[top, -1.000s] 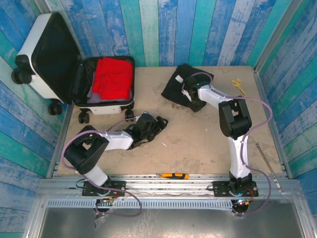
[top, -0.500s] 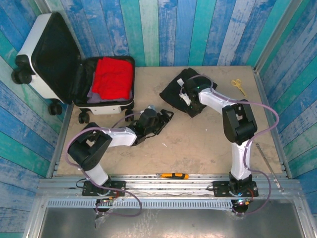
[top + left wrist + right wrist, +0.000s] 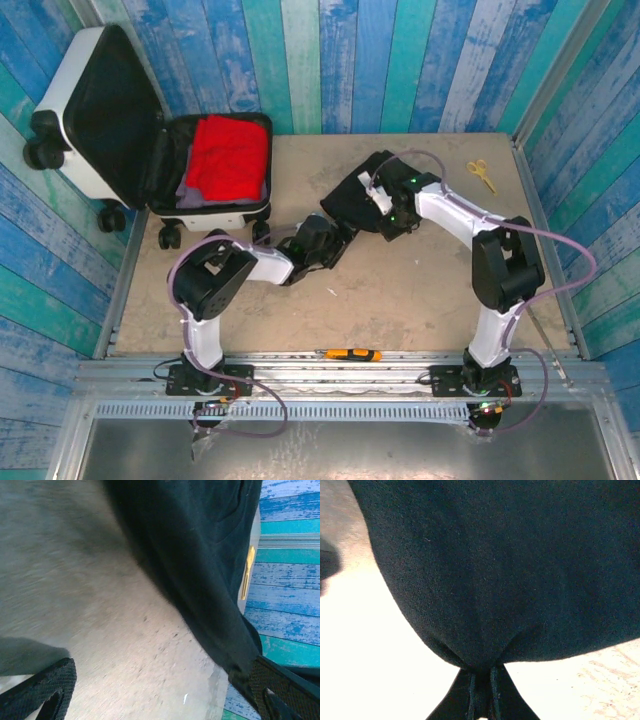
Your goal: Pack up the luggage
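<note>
Right tool point(image 3: 481, 677) pinched shut on black garment point(image 3: 350, 200), middle of counter point(image 3: 400, 300). My left tool point(image 3: 157, 680) gapes wide beside garment's left edge. Luggage point(image 3: 220, 217) lies open at far-left corner, up-left of both. I judge left arm nearer.

Left gripper point(image 3: 160, 697), jaws spread wide, reaches to the black garment point(image 3: 350, 200); right gripper point(image 3: 481, 692), jaws pinched together, grips that garment's fold.
</note>
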